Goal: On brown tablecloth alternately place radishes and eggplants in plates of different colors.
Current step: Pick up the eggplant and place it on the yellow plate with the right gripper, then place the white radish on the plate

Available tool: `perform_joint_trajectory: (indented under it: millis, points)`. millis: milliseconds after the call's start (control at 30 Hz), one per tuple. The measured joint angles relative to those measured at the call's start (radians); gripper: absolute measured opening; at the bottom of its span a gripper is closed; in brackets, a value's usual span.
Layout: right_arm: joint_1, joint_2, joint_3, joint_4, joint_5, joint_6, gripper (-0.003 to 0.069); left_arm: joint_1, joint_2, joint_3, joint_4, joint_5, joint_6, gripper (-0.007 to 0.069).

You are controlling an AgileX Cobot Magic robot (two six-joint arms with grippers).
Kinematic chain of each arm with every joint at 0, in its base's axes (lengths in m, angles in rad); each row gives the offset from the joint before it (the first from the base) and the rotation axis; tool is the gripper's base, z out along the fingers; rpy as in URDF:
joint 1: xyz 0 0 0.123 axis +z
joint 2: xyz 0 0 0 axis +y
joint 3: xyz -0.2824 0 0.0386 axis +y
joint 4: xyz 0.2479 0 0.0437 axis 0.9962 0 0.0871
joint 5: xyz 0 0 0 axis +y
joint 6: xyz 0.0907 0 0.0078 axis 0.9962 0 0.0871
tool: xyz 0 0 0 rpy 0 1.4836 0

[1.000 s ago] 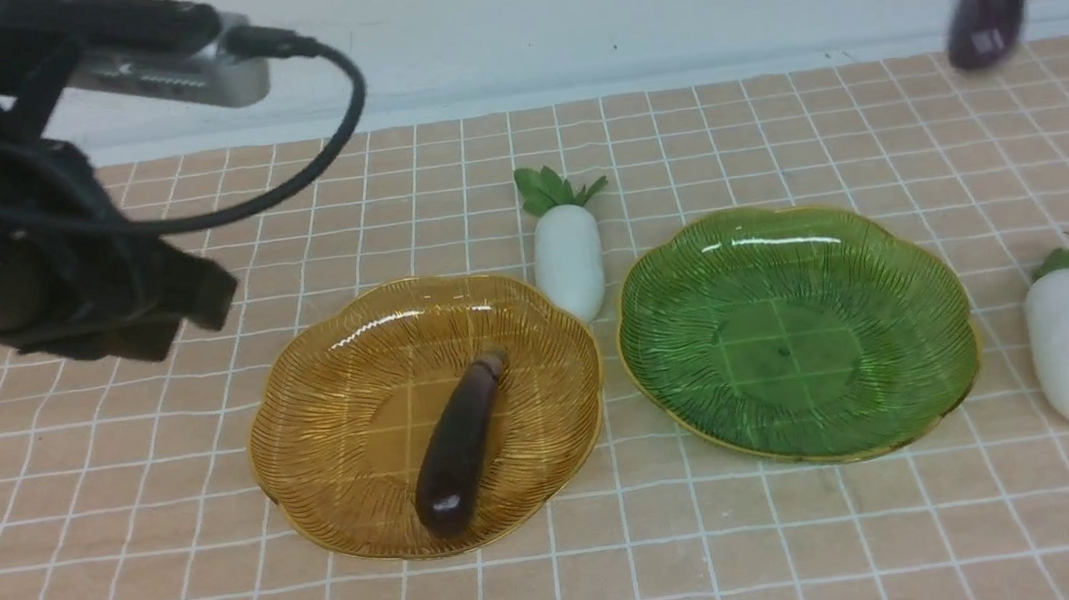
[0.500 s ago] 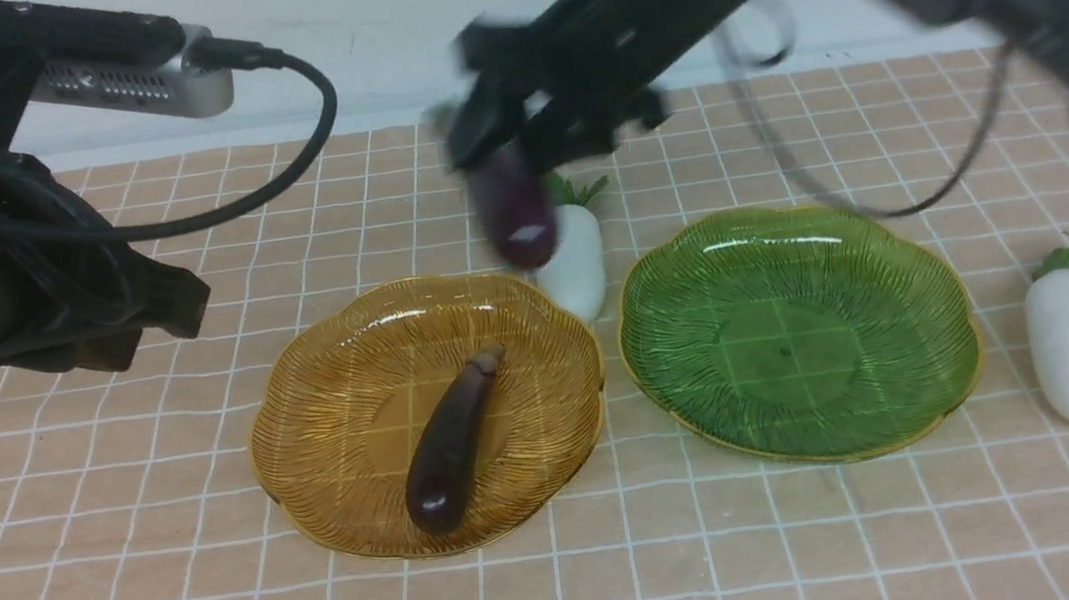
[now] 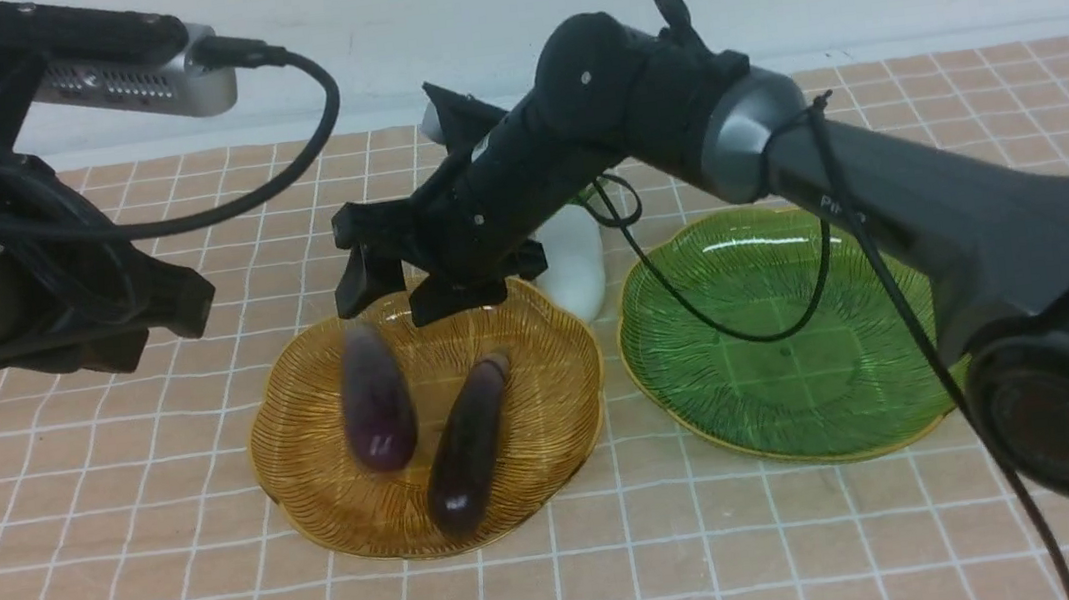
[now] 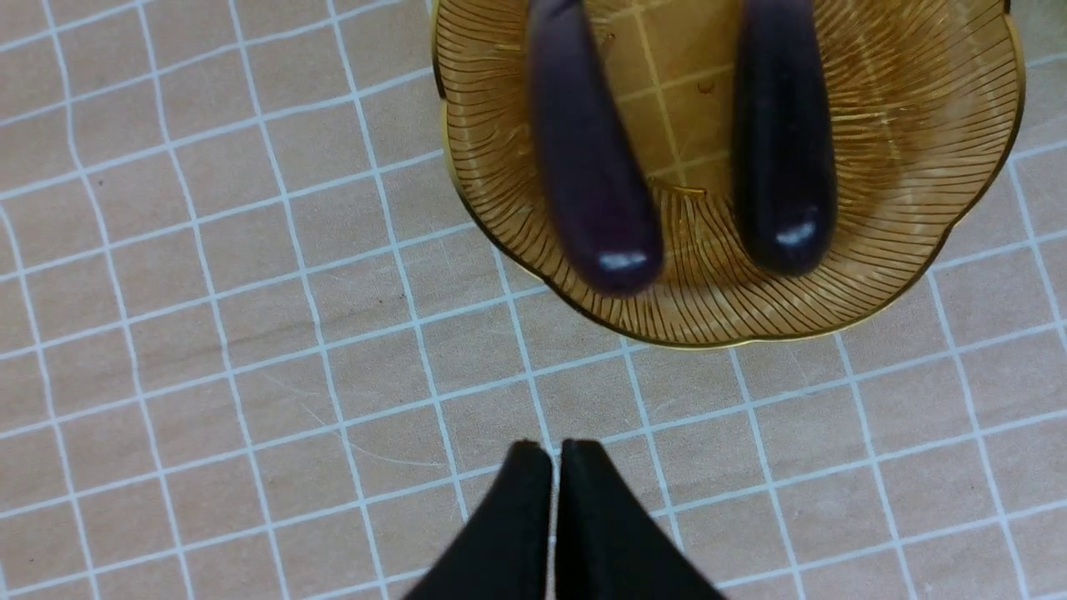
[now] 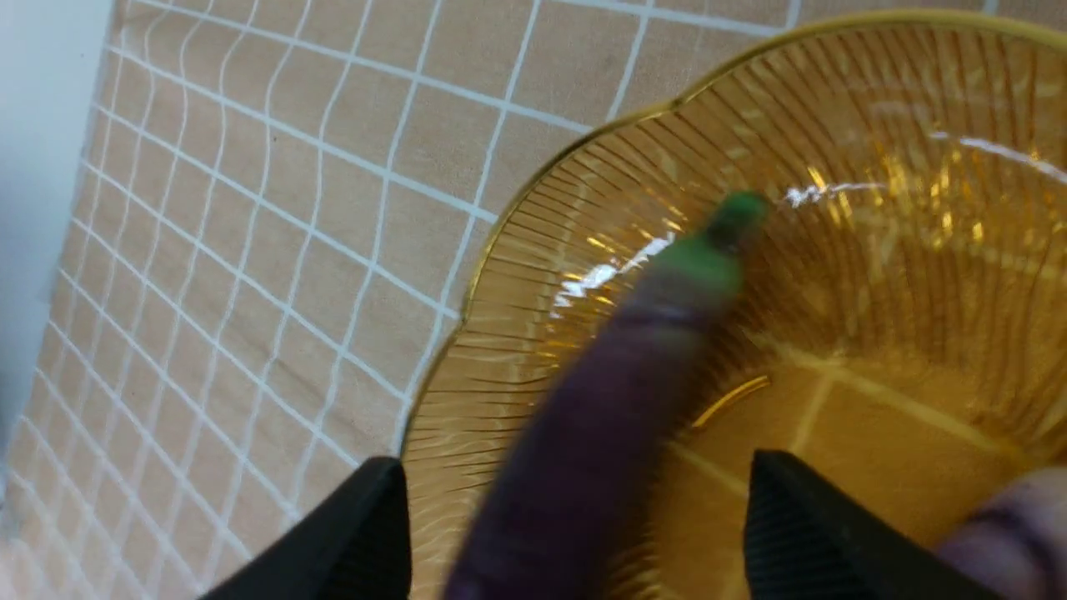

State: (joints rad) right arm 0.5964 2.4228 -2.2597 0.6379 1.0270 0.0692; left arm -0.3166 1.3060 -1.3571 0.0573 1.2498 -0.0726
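My right gripper (image 3: 403, 295) hangs open over the amber plate (image 3: 539, 340), reaching across from the right. Just below it a blurred eggplant (image 3: 375, 399) is loose in the plate; in the right wrist view this eggplant (image 5: 600, 433) lies between the spread fingers (image 5: 783, 508) without touching them. A second eggplant (image 3: 465, 439) lies beside it in the same plate. The green plate (image 3: 801, 340) holds nothing. One radish (image 3: 576, 265) shows behind the right arm, on the brown tablecloth (image 3: 125, 588). My left gripper (image 4: 556, 452) is shut and empty over bare cloth near the amber plate (image 4: 959, 250).
The right arm (image 3: 884, 190) stretches across the table above the green plate and covers the right side. The left arm (image 3: 8, 269) with its cable hangs over the back left. A white wall (image 3: 461, 6) bounds the far edge.
The right arm swung in from the far right with the eggplant to over the amber plate. Its jaws opened and the eggplant dropped out. The left arm hardly moved.
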Motion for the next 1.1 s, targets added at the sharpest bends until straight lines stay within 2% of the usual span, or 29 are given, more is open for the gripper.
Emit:
perform_joint_trajectory:
  millis: [33, 133, 200, 267, 433, 633, 733, 833, 967, 1100]
  points:
    - [-0.007, -0.001, -0.004, -0.029, -0.003, -0.016, 0.0491, 0.0, 0.0, 0.0, -0.001, 0.0, 0.0, -0.0003]
    - [-0.055, -0.002, -0.05, -0.246, -0.044, -0.024, 0.0492, 0.0, 0.0, 0.0, -0.014, 0.0, 0.0, -0.0003]
    - [-0.085, -0.006, -0.063, -0.414, -0.096, 0.017, 0.0492, 0.0, 0.0, 0.0, -0.025, 0.0, 0.0, -0.0003]
    - [-0.1, -0.006, -0.067, -0.528, -0.119, 0.063, 0.0492, 0.0, 0.0, 0.0, -0.034, 0.0, 0.0, -0.0003]
    - [-0.103, -0.006, -0.067, -0.687, -0.098, 0.117, 0.0492, 0.0, 0.0, 0.0, -0.033, 0.0, 0.0, -0.0003]
    - [-0.12, -0.03, -0.075, -0.828, 0.154, 0.111, 0.048, 0.0, 0.0, 0.0, -0.03, 0.0, 0.0, -0.0003]
    - [-0.156, -0.071, -0.078, -0.849, 0.206, 0.094, 0.0447, 0.0, 0.0, 0.0, -0.029, 0.0, 0.0, -0.0003]
    - [-0.201, -0.121, -0.067, -0.819, 0.214, 0.078, 0.0402, 0.0, 0.003, 0.0, -0.03, 0.0, 0.0, -0.0003]
    - [-0.289, -0.261, 0.028, -0.693, 0.216, 0.041, 0.0309, 0.0, 0.021, 0.0, -0.035, -0.001, 0.0, -0.0003]
    - [-0.353, -0.374, 0.168, -0.571, 0.222, -0.042, 0.0252, 0.0, 0.056, 0.0, -0.057, -0.02, 0.0, -0.0003]
